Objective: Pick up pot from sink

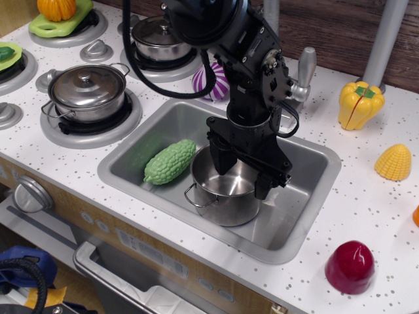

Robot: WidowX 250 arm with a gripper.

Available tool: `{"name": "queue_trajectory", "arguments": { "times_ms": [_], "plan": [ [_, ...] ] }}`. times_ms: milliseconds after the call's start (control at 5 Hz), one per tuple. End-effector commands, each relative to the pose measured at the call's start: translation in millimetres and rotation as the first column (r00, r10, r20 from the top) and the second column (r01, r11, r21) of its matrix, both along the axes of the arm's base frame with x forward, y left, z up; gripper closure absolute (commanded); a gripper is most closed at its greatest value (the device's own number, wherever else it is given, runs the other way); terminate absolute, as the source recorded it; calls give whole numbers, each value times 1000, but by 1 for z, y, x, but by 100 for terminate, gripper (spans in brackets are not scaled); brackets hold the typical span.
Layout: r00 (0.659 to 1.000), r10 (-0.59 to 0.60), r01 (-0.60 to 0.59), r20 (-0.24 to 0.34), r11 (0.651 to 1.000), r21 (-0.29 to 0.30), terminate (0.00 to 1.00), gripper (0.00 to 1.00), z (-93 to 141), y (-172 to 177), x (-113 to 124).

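A shiny steel pot (226,196) without a lid stands in the grey sink (308,196), near the sink's front middle, with a wire handle on its left side. My black gripper (242,173) hangs straight down over the pot. It is open, with one finger (219,157) over the pot's inside and the other finger (267,182) at its right rim. The fingertips sit about level with the rim. I cannot tell whether they touch it.
A green bumpy gourd (171,161) lies in the sink just left of the pot. A lidded pot (87,91) sits on the left burner and another (159,39) at the back. A purple striped ball (211,81), yellow pepper (359,103), corn (393,161) and red toy (350,266) lie on the counter.
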State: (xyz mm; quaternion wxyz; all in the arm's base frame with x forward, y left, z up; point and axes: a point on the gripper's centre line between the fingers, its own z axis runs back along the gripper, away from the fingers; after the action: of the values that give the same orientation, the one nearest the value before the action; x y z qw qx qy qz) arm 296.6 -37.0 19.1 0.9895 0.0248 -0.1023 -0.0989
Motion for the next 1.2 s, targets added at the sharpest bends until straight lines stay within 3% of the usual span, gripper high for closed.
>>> {"name": "queue_trajectory", "arguments": {
  "times_ms": [0,400,600,800,1000],
  "plan": [
    [1000,0,0,0,1000,0,0,0,0,0,0],
    [998,-58,60,37,995,-76,0,0,-25,-3,15],
    [996,-68,73,63,994,-82,0,0,-37,-2,15],
    [994,-47,60,95,989,-134,0,0,-58,1,16],
    [995,-48,59,89,991,-122,0,100,-56,1,17]
  ]
}}
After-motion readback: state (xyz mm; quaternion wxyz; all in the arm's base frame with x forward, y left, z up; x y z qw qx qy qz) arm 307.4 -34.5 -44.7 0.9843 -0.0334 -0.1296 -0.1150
